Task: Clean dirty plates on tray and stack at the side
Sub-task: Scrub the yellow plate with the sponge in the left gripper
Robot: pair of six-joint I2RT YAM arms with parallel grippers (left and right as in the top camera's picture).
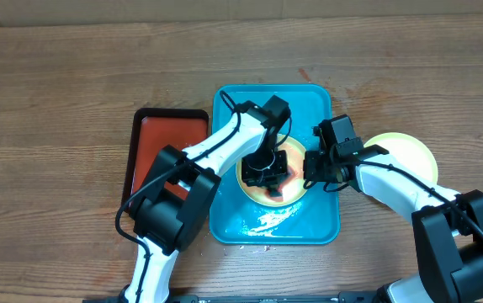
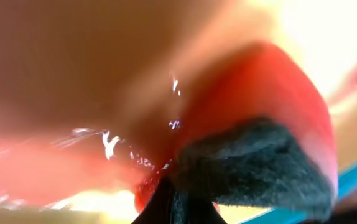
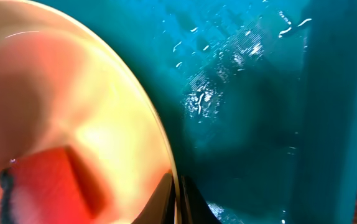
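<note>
Two plates are in sight from above, and the one that matters is the dirty plate (image 1: 254, 189), lying flat and face up in the middle of the tray (image 1: 309, 105), smeared orange-red and wet. The left fingers (image 1: 265, 171) sit directly on top of it, pointing down at a slant at its middle. They look clamped on a red sponge (image 2: 253, 155) whose dark scrub pad is turned away from the plate's face. The right fingers (image 1: 315, 168) are at the plate's right rim, coming in from the side. In the right wrist view the yellow edge runs straight into the fingertips, which appear pinched together on it, seemingly steadying the plate while it is scrubbed.

Being round, the plate has no long axis and points nowhere, so only the rim matters for a grip, and the right arm already has it. The tray's long axis runs away from the robot, and the plate lies about midway along it, amid puddles.

The other plate (image 1: 410, 156), pale and clean-looking, rests on the bare desk (image 1: 56, 101) just right of the tray, close beside the right arm. A smaller red tray (image 1: 170, 151) sits off to the left.

To my eye the wiping is not finished, given how much red remains. Once it is, the stacking spot lies to the plate's right, so the right arm is the nearer one to carry it over the tray's raised edge
</note>
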